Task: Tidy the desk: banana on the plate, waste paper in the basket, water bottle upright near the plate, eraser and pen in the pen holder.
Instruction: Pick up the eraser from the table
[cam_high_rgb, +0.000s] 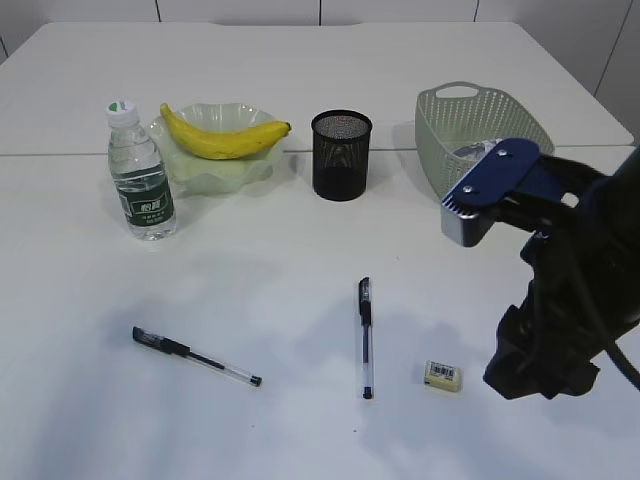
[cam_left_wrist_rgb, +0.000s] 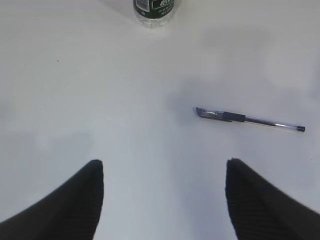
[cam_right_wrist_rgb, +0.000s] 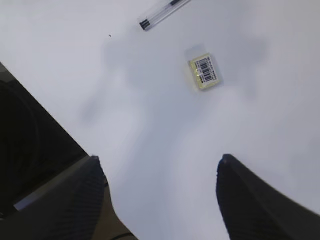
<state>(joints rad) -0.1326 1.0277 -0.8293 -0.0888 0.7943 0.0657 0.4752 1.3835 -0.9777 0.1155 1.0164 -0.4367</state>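
The banana (cam_high_rgb: 225, 138) lies on the green plate (cam_high_rgb: 215, 176), and the water bottle (cam_high_rgb: 141, 172) stands upright just left of the plate. A black mesh pen holder (cam_high_rgb: 341, 155) stands mid-table. Two pens lie flat on the table, one on the left (cam_high_rgb: 197, 356) and one in the middle (cam_high_rgb: 366, 337). The eraser (cam_high_rgb: 443, 375) lies to the right of the middle pen. A pale lump (cam_high_rgb: 470, 152) that looks like waste paper shows in the basket (cam_high_rgb: 450, 125). My left gripper (cam_left_wrist_rgb: 163, 167) hovers open and empty, with the left pen (cam_left_wrist_rgb: 248, 119) ahead to its right. My right gripper (cam_right_wrist_rgb: 160, 160) is open and empty, short of the eraser (cam_right_wrist_rgb: 204, 73).
My right arm (cam_high_rgb: 560, 290) stands over the table's right front and hides part of the basket. The table's near edge and the dark floor (cam_right_wrist_rgb: 30, 150) show beside the right gripper. The left arm is out of the exterior view.
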